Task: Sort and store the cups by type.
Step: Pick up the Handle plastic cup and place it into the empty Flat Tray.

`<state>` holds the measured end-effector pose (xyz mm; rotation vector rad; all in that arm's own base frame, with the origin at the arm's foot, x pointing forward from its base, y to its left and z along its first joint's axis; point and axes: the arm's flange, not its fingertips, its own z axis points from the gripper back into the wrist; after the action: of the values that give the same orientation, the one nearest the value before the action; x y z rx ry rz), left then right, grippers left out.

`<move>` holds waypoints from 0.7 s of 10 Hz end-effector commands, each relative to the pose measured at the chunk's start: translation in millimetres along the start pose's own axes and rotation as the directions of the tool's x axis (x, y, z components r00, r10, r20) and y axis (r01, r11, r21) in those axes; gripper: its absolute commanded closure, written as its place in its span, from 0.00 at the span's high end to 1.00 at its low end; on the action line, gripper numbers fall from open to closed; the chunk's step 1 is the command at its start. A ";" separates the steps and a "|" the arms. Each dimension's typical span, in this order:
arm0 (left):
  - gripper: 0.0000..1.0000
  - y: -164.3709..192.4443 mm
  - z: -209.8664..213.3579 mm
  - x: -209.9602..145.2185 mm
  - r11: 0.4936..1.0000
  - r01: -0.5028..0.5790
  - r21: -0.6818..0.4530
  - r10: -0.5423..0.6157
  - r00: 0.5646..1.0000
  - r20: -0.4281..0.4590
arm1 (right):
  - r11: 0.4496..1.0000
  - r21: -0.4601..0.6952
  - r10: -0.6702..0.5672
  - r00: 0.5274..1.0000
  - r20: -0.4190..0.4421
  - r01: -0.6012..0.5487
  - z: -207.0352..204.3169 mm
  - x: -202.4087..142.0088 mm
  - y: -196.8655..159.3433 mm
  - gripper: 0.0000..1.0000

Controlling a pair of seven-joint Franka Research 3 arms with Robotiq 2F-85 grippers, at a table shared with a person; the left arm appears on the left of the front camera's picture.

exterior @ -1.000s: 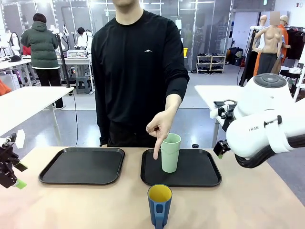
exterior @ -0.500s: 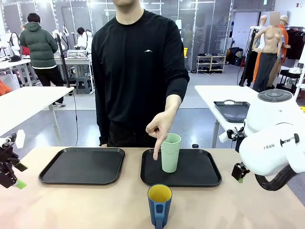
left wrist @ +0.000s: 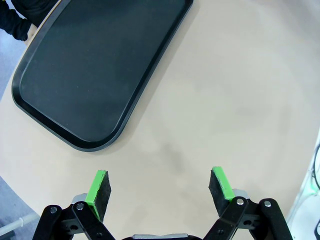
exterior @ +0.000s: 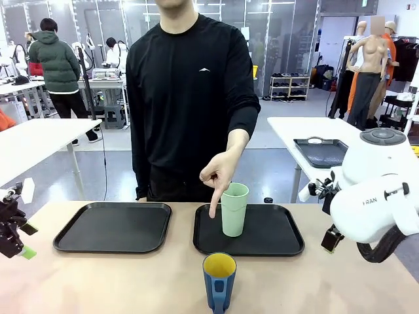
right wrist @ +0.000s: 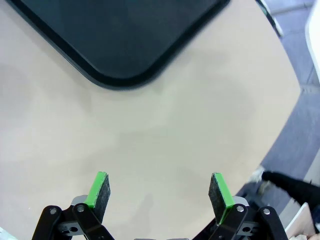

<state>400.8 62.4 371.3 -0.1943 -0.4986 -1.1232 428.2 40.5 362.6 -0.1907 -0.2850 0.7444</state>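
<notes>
Across the table (exterior: 340,281) in the front view, the green tumbler (exterior: 234,209) stands on the right tray (exterior: 281,235), with a person's hand (exterior: 219,175) pointing down just beside it. The blue mug (exterior: 218,281) stands on bare tabletop before that tray, by the near edge. In the left wrist view, the left gripper (left wrist: 160,185) hangs over open tabletop near the left tray (left wrist: 90,70), jaws apart. In the right wrist view, the right gripper (right wrist: 160,187) hangs wide open and empty near the table's rounded edge.

- Tall pale mint-green tumbler (exterior: 234,209), no handle; stands upright, mouth up, on the left part of the black tray (exterior: 278,237) at picture right
- Shorter dark blue mug (exterior: 219,281), yellow inside; upright on the bare surface (exterior: 131,281), just in front of that tray's near edge; handle turned toward the camera; apart from the tumbler
</notes>
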 end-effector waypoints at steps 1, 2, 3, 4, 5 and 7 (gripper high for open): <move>1.00 -0.4 -1.8 0.9 1.000 -0.012 0.014 0.012 1.000 -0.013 | 0.987 0.079 0.128 0.983 0.128 -0.139 -11.7 -48.3 28.7 1.00; 1.00 -0.4 -1.8 0.9 1.000 -0.012 0.014 0.012 1.000 -0.013 | 0.979 0.096 0.165 0.974 0.158 -0.181 -14.4 -53.5 31.3 1.00; 1.00 -0.4 -1.8 0.9 1.000 -0.012 0.014 0.012 1.000 -0.013 | 0.980 0.075 0.171 0.972 0.160 -0.185 -14.9 -55.7 31.3 1.00; 1.00 -0.4 -1.8 0.9 1.000 -0.012 0.014 0.012 1.000 -0.013 | 0.993 0.035 0.111 0.990 0.088 -0.115 -12.0 8.0 2.6 1.00; 1.00 -0.4 -1.8 0.9 1.000 -0.012 0.014 0.012 1.000 -0.013 | 0.993 0.035 0.111 0.990 0.088 -0.115 -12.0 8.0 2.6 1.00; 1.00 -0.4 -1.8 0.9 1.000 -0.012 0.014 0.012 1.000 -0.013 | 0.993 0.035 0.111 0.990 0.088 -0.115 -12.0 8.0 2.6 1.00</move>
<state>400.9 62.1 371.3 -0.1947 -0.4985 -1.1237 438.2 42.3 348.7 -0.1207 -0.3551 0.8959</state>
